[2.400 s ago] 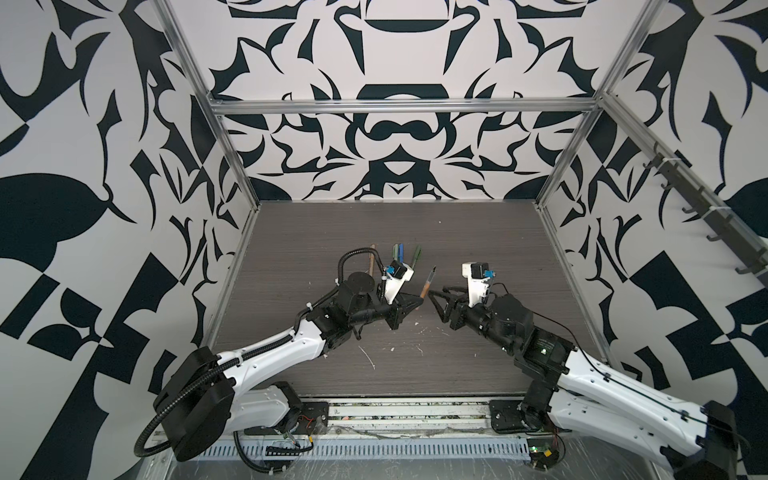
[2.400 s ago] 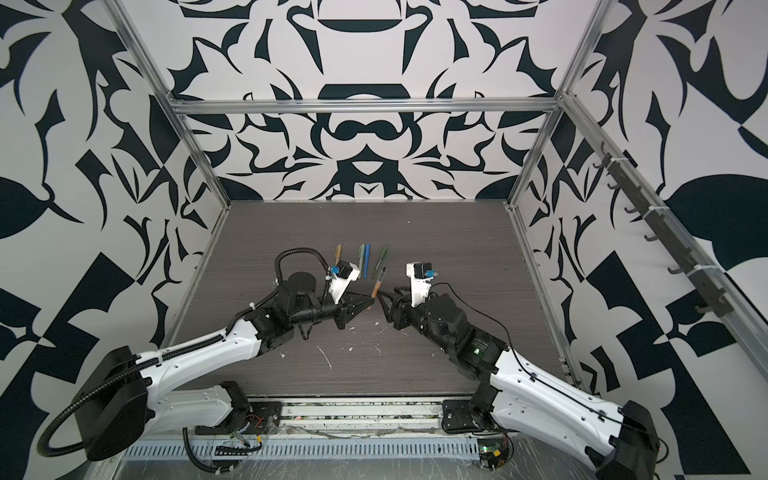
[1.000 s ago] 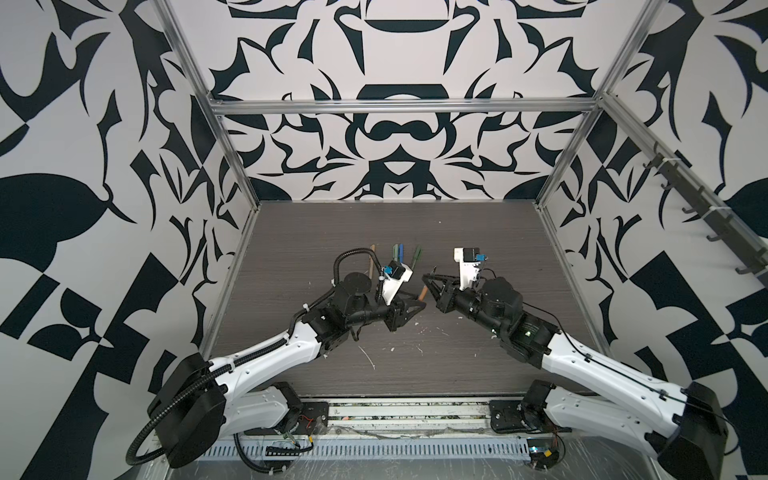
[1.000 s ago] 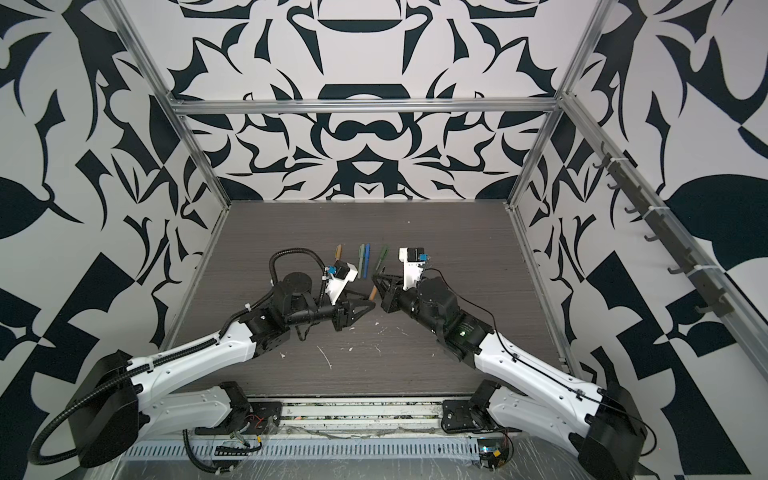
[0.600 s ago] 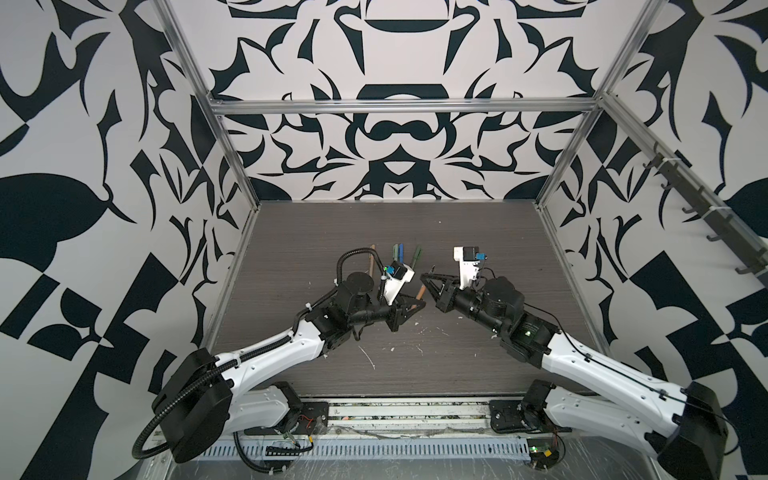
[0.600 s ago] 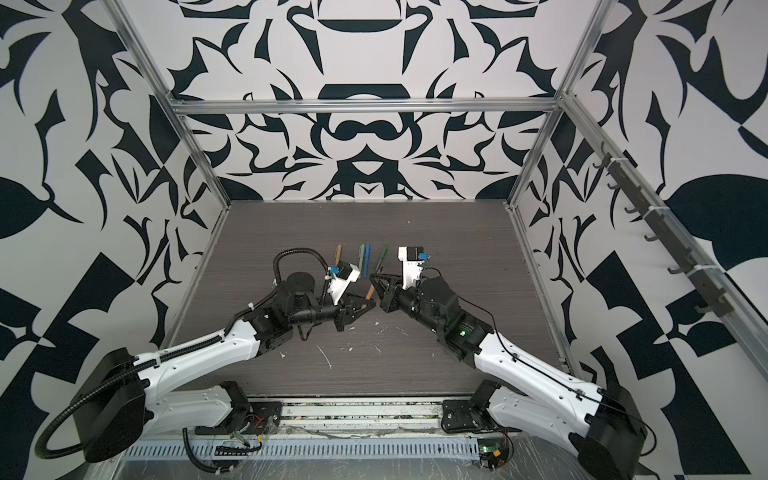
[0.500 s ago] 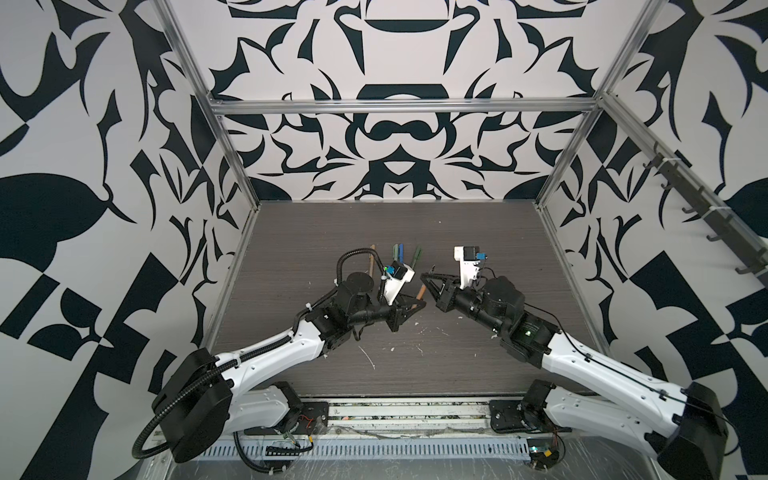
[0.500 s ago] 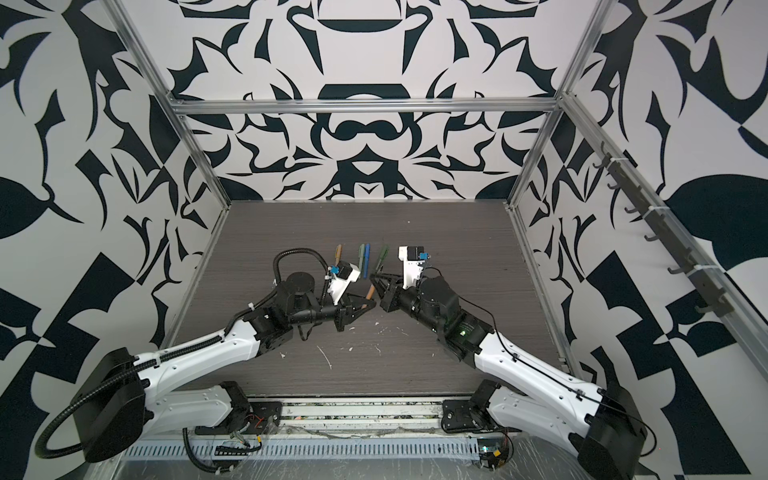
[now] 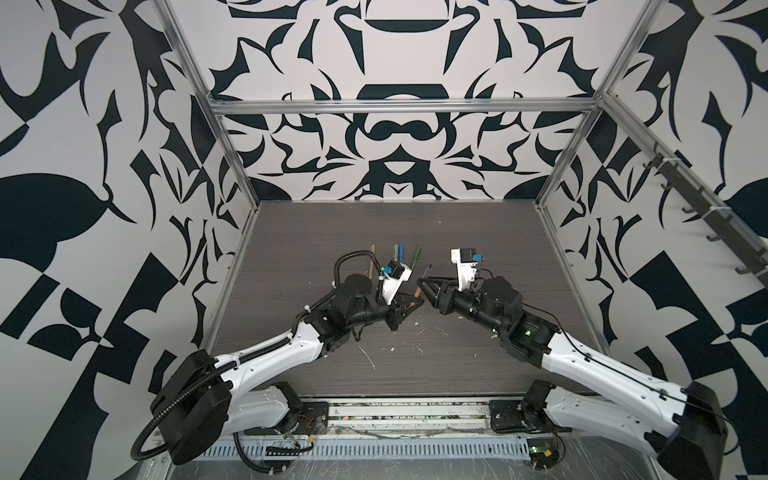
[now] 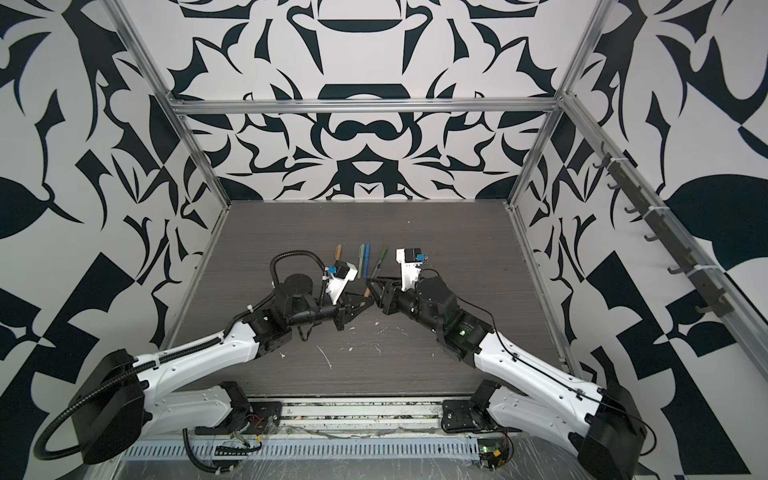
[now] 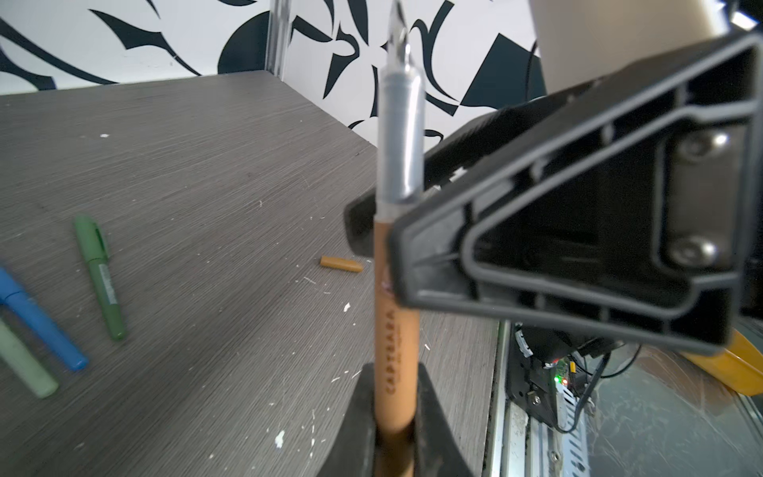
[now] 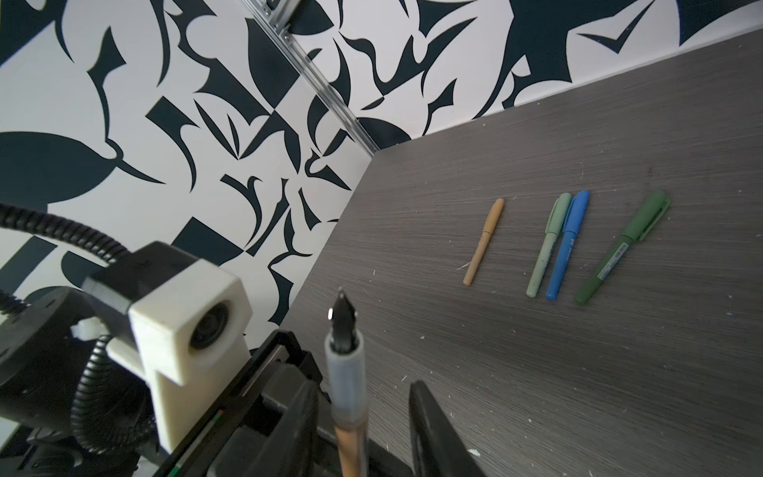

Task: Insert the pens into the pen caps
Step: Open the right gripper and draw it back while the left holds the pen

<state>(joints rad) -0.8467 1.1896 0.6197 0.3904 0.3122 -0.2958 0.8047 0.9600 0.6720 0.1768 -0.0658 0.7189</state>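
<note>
The left hand (image 11: 396,396) is squeezed shut on the bottom end of the orange-brown pen (image 11: 396,330). It holds the pen up off the surface (image 12: 578,392), with the dark tip pointing up and bare. The right hand (image 12: 363,396) is around the top part of the same pen. Its fingers stand apart with a gap on one side, so it is not squeezing. I cannot tell if the other finger touches the pen.

I think this is the step where one pen goes from hand to hand, so the tip is free for its cap. The orange-brown cap (image 11: 342,264) lies flat on the surface, empty, apart from the other pens. Next, the right hand likely has to pull away, pick up that cap and push it straight onto the tip while the left hand holds the pen steady.

Farther back lie four pens in a row: the tan pen (image 12: 483,247), the pale green pen (image 12: 549,245), the blue pen (image 12: 567,243) just beside it, and the dark green pen (image 12: 621,247). Each one looks capped already. No box or tray is in view.
</note>
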